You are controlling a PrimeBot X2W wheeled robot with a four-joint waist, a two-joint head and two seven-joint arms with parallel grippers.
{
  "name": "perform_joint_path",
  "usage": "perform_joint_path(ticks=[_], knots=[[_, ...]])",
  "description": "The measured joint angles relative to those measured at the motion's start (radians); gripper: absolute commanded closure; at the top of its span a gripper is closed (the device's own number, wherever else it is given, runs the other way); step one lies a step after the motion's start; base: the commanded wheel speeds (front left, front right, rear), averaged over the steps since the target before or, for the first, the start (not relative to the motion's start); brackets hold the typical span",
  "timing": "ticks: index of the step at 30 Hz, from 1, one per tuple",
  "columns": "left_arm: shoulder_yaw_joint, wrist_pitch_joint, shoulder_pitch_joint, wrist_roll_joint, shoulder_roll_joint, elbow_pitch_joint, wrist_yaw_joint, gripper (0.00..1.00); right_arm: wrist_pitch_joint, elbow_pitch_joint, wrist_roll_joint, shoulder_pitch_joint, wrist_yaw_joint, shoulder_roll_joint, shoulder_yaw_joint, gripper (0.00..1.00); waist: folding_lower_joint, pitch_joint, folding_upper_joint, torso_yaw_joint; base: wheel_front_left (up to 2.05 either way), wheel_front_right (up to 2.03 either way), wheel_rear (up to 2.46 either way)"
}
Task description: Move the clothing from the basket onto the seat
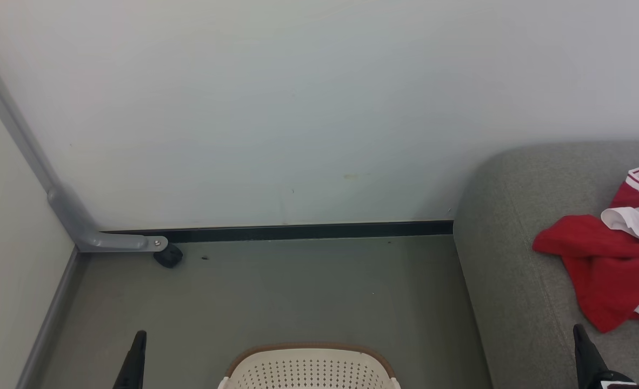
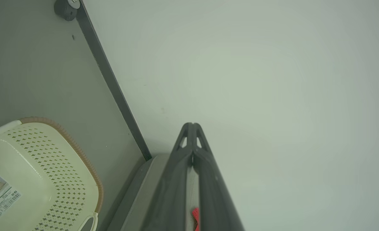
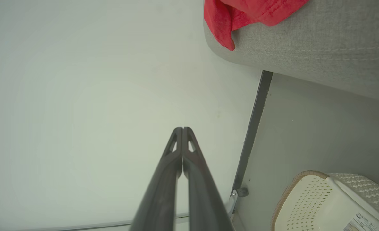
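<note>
Open floor [image 1: 298, 292] mid-frame, seat [image 1: 503, 270] edge at right; clothing [image 1: 600, 270] lies above right gripper [image 1: 580, 332]; it and left gripper [image 1: 140, 337] have fingers pressed together

Left pincer [image 2: 192, 125] fingertips pressed together, right pincer [image 3: 182, 129] likewise — both empty, raised, well apart

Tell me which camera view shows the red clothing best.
The head view: the clothing lies spread on the seat, white trim visible. The right wrist view shows one red edge; the left wrist view, a sliver.
</note>
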Motion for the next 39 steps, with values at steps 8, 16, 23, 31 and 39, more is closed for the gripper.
perform_joint_path(ticks=[8,16,23,31,39], knots=[[0.024,0.013,-0.014,-0.088,-0.002,0.006,-0.016,1.0,0.021,0.01,0.062,-0.017,0.013,0.019,-0.024,1.0,0.0,0.002,0.0,-0.001,0.0,0.0,0.0],[0.024,0.013,-0.02,-0.092,-0.004,0.007,-0.016,1.0,0.021,0.01,0.062,-0.018,0.013,0.019,-0.025,1.0,0.0,0.002,0.0,-0.001,0.0,0.0,0.0],[0.025,0.013,-0.02,-0.092,-0.004,0.007,-0.016,1.0,0.021,0.01,0.062,-0.018,0.013,0.019,-0.025,1.0,0.0,0.002,0.0,-0.001,0.0,0.0,0.0],[0.025,0.013,-0.02,-0.092,-0.004,0.007,-0.016,1.0,0.021,0.01,0.062,-0.018,0.013,0.019,-0.025,1.0,-0.0001,0.002,0.0,-0.001,0.0,0.0,0.0],[0.025,0.013,-0.02,-0.092,-0.004,0.007,-0.016,1.0,0.021,0.011,0.062,-0.018,0.013,0.019,-0.025,1.0,-0.0001,0.002,0.0,-0.001,0.0,0.0,0.0]])
